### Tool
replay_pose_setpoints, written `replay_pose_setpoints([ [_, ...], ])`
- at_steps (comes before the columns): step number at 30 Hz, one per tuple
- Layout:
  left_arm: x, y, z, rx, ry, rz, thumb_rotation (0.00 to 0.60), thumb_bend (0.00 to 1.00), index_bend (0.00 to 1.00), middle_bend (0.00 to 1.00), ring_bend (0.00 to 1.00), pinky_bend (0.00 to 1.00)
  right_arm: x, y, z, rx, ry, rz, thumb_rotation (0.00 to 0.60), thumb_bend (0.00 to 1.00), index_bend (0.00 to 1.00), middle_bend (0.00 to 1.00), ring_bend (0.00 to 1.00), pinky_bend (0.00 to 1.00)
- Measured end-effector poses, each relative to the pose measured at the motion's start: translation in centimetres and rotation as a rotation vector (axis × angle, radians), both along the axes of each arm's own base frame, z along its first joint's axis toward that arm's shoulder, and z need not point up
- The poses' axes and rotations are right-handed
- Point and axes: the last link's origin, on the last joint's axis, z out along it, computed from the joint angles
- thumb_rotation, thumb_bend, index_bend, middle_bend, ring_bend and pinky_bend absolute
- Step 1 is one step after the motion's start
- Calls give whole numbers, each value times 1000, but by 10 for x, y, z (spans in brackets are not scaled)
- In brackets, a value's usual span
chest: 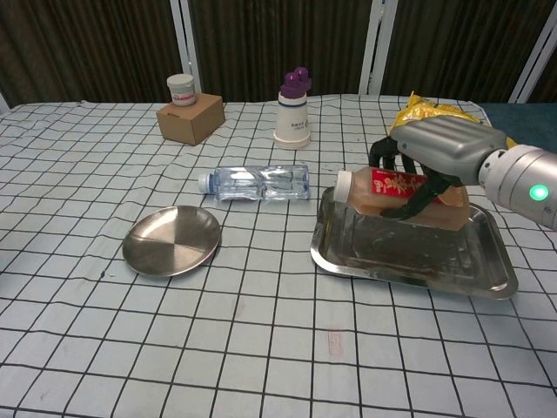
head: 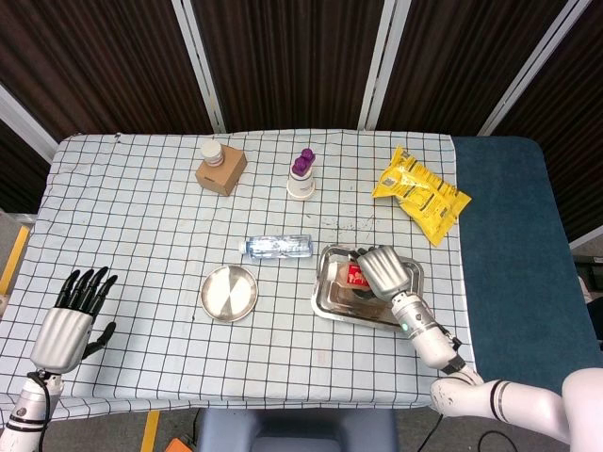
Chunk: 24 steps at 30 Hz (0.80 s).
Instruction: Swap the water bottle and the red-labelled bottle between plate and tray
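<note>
Under my right hand is the white cloth with a black grid that covers the table, and on it, directly below my fingers, the rectangular shiny steel tray. My right fingers are wrapped over the brown bottle with the red label and white cap, thumb underneath, and I hold it lying sideways, lifted clear of the tray floor, cap pointing toward my left. Out past that cap, just beyond the tray's rim, the clear plastic water bottle lies on its side on the cloth, not on the round steel plate, which sits nearer my left side. Beyond my knuckles is a crinkled yellow snack bag. My left hand hovers at the cloth's near left corner, well apart from everything, fingers straight, slightly apart, holding nothing.
</note>
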Motion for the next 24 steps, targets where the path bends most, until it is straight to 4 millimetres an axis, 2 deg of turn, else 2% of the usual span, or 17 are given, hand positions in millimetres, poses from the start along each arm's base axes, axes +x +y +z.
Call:
replay_pose_setpoints([
  [4, 3, 0, 0, 5, 0, -18, 600, 363, 0, 0, 0, 25, 28, 27, 10, 71, -78, 61, 600, 618, 894, 784, 680, 789],
  [7, 6, -3, -1, 6, -4, -42, 600, 362, 0, 0, 0, 27, 56, 56, 12, 153, -128, 123, 600, 624, 890, 786, 670, 763],
  [10, 8, -5, -3, 0, -3, -52, 600, 361, 0, 0, 0, 26, 79, 79, 7, 210, -123, 192, 600, 642, 785, 786, 633, 708],
  [12, 9, -6, -4, -9, -5, -49, 600, 362, 0, 0, 0, 27, 90, 89, -5, 234, -90, 232, 600, 670, 715, 786, 591, 654],
  [17, 11, -9, 0, -9, -9, -57, 600, 362, 0, 0, 0, 26, 104, 100, -47, 275, -3, 267, 600, 672, 631, 776, 534, 562],
  [19, 11, -10, 3, 0, -15, -61, 600, 362, 0, 0, 0, 26, 104, 102, -59, 289, 36, 267, 600, 672, 487, 699, 464, 446],
  [20, 10, -10, 5, 4, -19, -60, 600, 362, 0, 0, 0, 26, 102, 103, -65, 301, 58, 260, 600, 673, 379, 619, 408, 377],
  [22, 10, -11, 8, 11, -27, -58, 600, 362, 0, 0, 0, 26, 100, 106, -72, 318, 85, 245, 600, 661, 209, 467, 301, 303],
  [24, 10, -11, 10, 14, -38, -65, 600, 363, 0, 0, 0, 26, 98, 108, -78, 331, 111, 228, 600, 586, 56, 314, 171, 234],
])
